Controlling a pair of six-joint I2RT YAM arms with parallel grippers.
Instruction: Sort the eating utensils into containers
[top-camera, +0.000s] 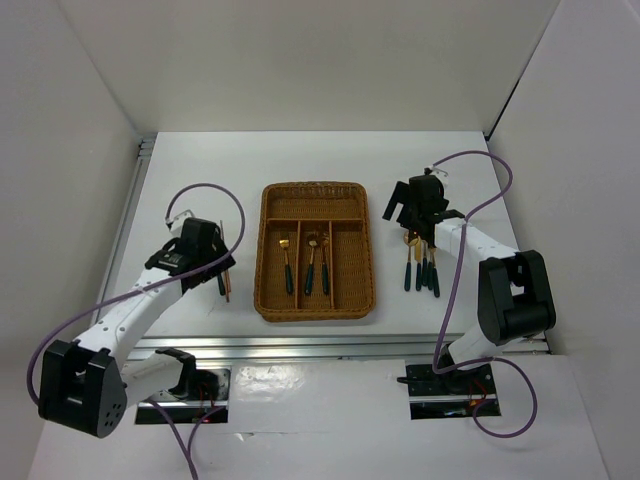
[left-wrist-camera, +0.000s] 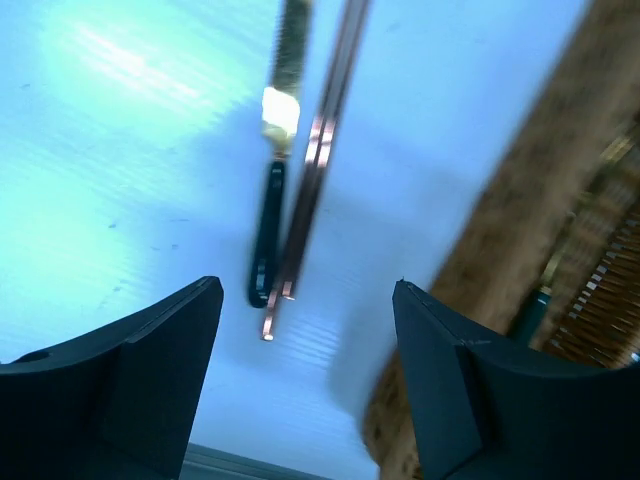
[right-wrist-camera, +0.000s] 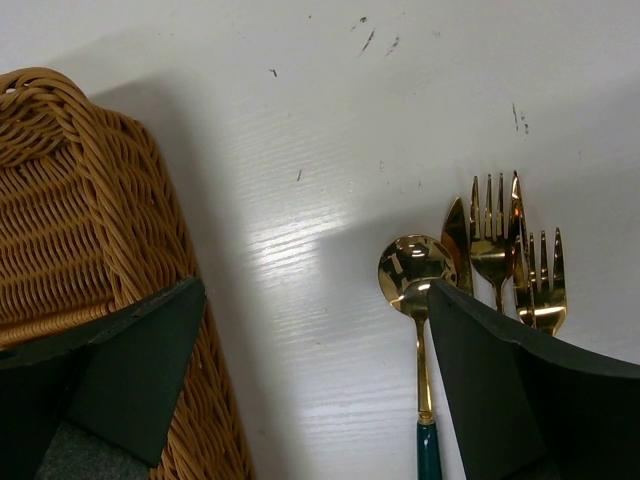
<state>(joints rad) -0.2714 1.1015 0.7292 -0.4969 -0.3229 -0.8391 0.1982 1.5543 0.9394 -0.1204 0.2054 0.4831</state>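
**Tray.** A rectangular brown wicker cutlery tray (top-camera: 268, 255) is set mid-table between the two arms. Three long slots and one crosswise slot at the far end are seen.
- One gold-headed, dark-handled piece (top-camera: 287, 266) is lodged in the left long slot.
- A pair of similar pieces (top-camera: 311, 265) is lodged in the middle long slot. Their kinds cannot be told from above.

**Left of the tray.** A knife with gold blade and dark handle (left-wrist-camera: 268, 235) is laid flat on the white table (top-camera: 200, 170), handle toward the gripper. Two thin copper-brown chopsticks (left-wrist-camera: 318, 160) are laid just beside it on the tray side, nearly parallel to it.

**Left gripper** (left-wrist-camera: 308, 290). It is poised above the near ends of the knife and chopsticks. Its black fingers (left-wrist-camera: 150, 370) are spread wide and nothing is clasped.

**Right of the tray.** A cluster is laid apart from the tray wall and packed side by side, heads toward the far end.
- a gold spoon with green handle (right-wrist-camera: 416, 272)
- a gold knife blade (right-wrist-camera: 457, 240)
- a gold fork (right-wrist-camera: 490, 235)
- a second gold fork (right-wrist-camera: 545, 290)

**Right gripper** (right-wrist-camera: 315, 290). It is placed over the bare strip between the tray wall and the spoon. Its dark fingers (right-wrist-camera: 520, 400) are parted and nothing is gripped. Most of the cluster's handles are hidden behind the right finger.
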